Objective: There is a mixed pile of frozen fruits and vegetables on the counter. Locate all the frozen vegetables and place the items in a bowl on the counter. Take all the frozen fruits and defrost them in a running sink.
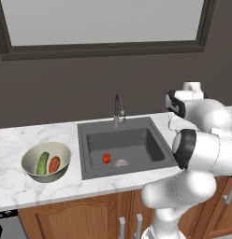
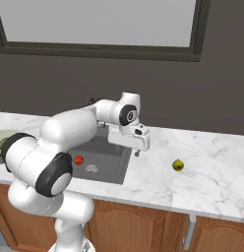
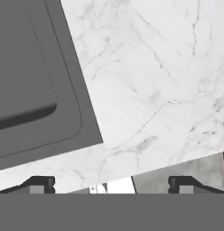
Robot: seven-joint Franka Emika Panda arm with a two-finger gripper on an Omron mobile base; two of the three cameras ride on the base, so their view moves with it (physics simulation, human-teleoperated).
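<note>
No brand, label or writing can be read anywhere. Taking the sink (image 1: 122, 144) as landmark: the red tomato-like fruit (image 1: 106, 158) lies on its floor beside the round drain (image 1: 121, 163). Left of it on the counter (image 2: 212, 162), the bowl (image 1: 46, 161) holds the cucumber (image 1: 42, 163) and carrot-like piece (image 1: 54, 164). Right of it sits the pear (image 2: 178, 165). The gripper (image 2: 137, 152) hangs over the sink's right rim, jaws wide, holding nothing.
</note>
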